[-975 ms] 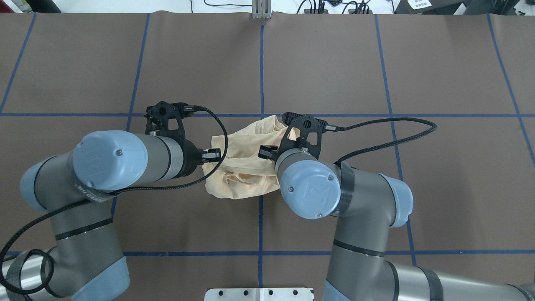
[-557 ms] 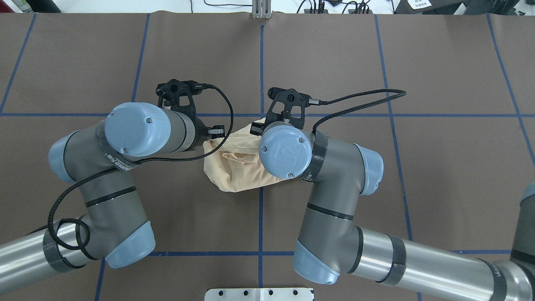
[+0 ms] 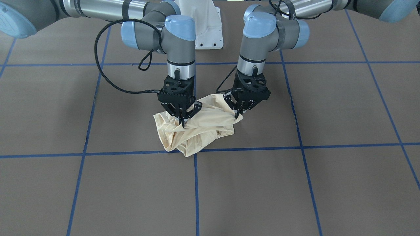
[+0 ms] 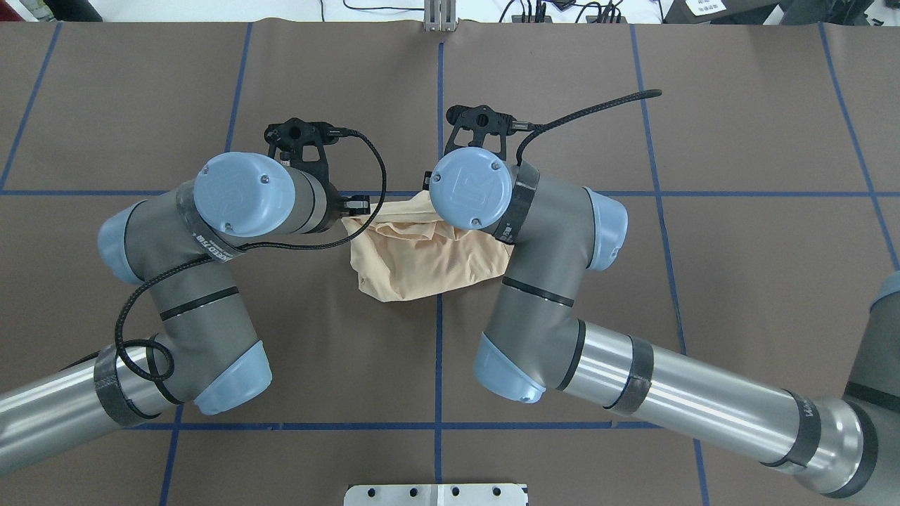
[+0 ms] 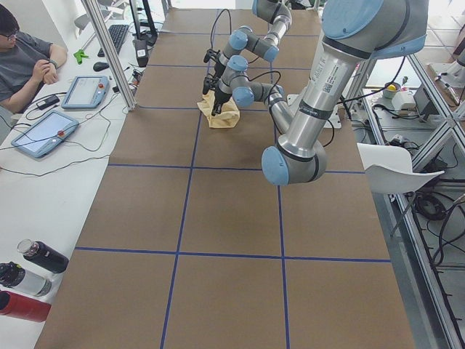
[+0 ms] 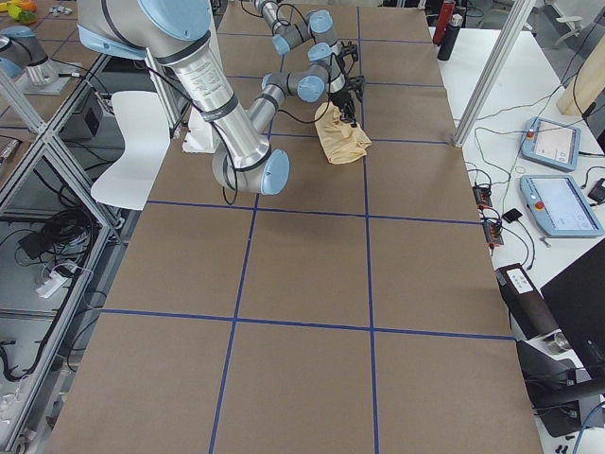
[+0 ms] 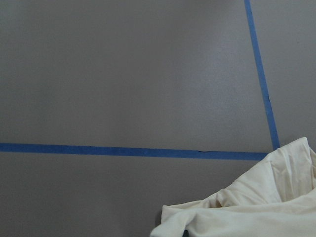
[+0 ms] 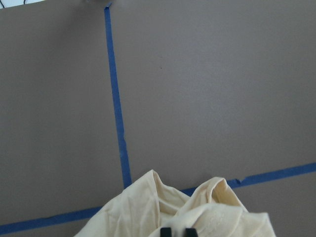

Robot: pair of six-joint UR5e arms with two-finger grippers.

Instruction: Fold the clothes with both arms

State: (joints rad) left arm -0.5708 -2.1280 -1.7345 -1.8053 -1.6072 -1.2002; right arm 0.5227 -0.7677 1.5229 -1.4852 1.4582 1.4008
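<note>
Shirt (image 3: 203, 129) (thin cream jersey) lies bunched in soft wrinkles.

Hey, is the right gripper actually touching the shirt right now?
Touching. The front-facing view shows the right gripper with its tips pinched into a raised fold of the shirt; the right wrist view shows cloth bunched at them.

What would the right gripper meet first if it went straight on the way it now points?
The crumpled pale cream-yellow jersey shirt: the black two-finger right gripper points down at a slant, its tips at the fabric. Under the cloth lies the brown table cover; how thick the bunch is there is unclear.
</note>
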